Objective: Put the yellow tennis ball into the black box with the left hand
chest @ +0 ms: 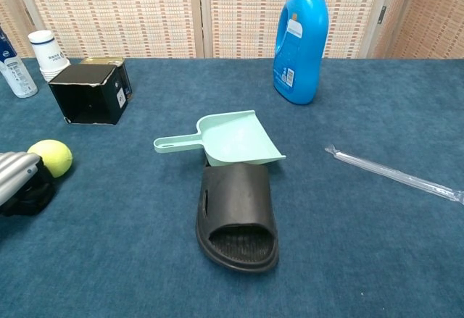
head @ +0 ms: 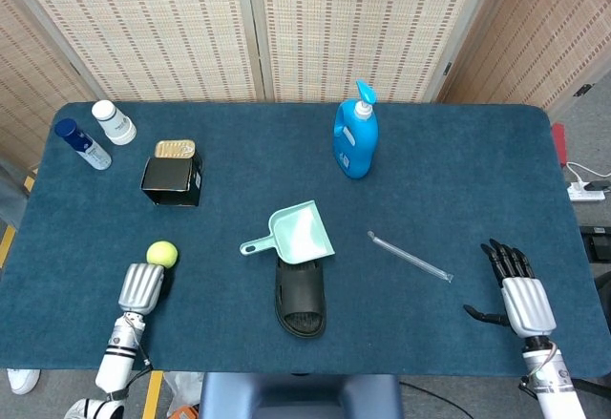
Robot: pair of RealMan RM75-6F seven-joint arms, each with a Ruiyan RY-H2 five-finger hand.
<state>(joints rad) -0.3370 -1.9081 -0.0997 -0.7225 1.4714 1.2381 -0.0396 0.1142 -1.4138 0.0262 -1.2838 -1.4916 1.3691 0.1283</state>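
Ball (head: 161, 253) lies before the box (head: 172, 181), dustpan (head: 299, 233) behind slipper (head: 301, 296).
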